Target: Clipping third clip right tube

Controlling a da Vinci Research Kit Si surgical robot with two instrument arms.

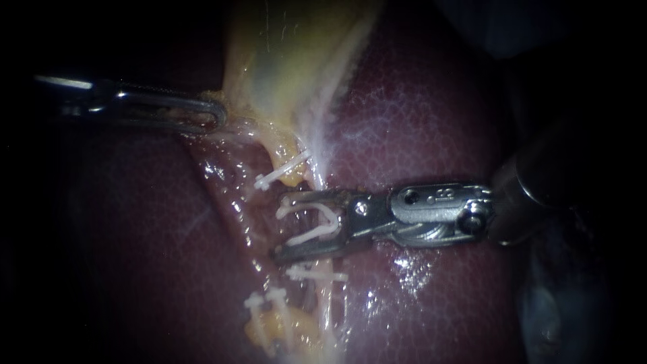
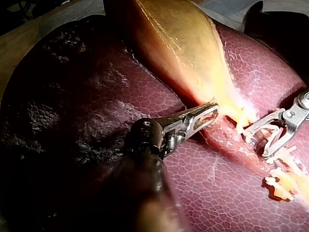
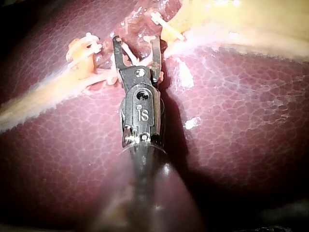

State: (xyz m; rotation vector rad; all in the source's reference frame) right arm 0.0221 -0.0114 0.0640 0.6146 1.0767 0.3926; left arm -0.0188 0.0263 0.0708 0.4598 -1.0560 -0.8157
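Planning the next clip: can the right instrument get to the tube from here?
Likely yes: the right instrument holds a clip at the tube, between two applied clips; nothing blocks it.

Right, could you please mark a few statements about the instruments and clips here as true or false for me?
1. The right instrument holds a white clip between its jaws. True.
2. That clip is squeezed flat. False: it stands open in a V.
3. The left instrument grips the liver. False: its jaws are shut on the edge of the gallbladder.
4. Placed clips sit on the tissue on both sides of the right instrument's jaws. True.
5. The two instruments touch each other. False: they are clearly apart.
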